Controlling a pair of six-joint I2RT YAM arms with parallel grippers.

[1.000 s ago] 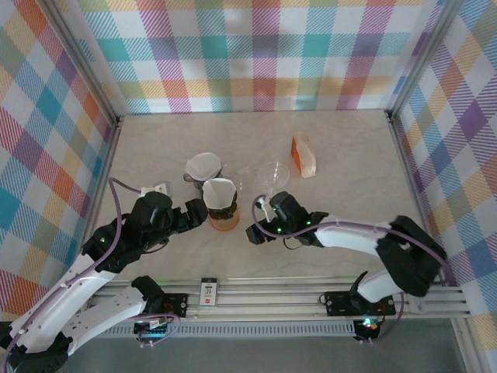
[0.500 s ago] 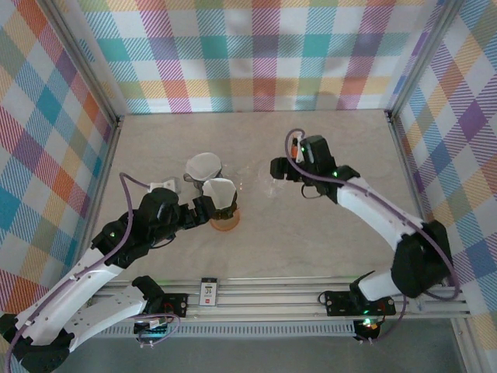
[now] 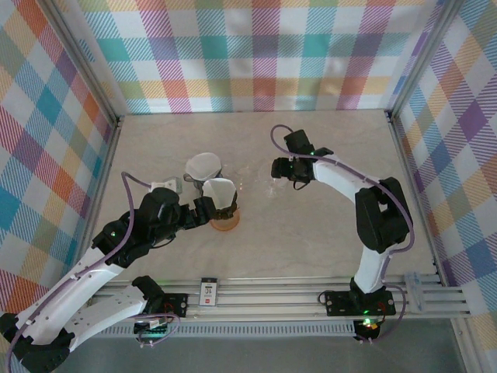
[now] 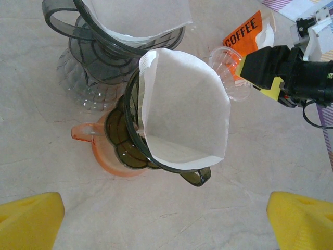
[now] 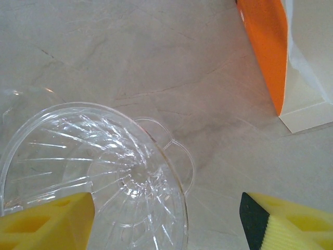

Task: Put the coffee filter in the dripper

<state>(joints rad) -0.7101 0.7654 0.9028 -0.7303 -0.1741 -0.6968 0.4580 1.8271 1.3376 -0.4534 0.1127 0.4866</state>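
Observation:
A white paper coffee filter (image 4: 187, 112) sits inside a dark smoky dripper (image 4: 122, 138) that rests on an orange cup (image 4: 104, 156); in the top view the filter (image 3: 221, 190) is left of centre. My left gripper (image 4: 166, 224) is open just short of this dripper, its yellow fingertips (image 4: 28, 219) wide apart with nothing between them. An empty clear dripper (image 5: 104, 172) stands on the table. My right gripper (image 5: 166, 224) hovers open over its right side, one yellow pad (image 5: 47, 224) on each side. From above, the right gripper (image 3: 281, 168) is by the clear dripper (image 3: 272, 179).
A second grey dripper (image 4: 104, 57) holding another white filter (image 3: 203, 165) stands just behind the first. An orange and white coffee bag (image 5: 268, 57) lies right of the clear dripper. Plaid walls enclose the table (image 3: 326, 225).
The right arm swung from the front middle of the table to the back and now hangs over the clear dripper. The left gripper edged slightly toward the filter-holding dripper.

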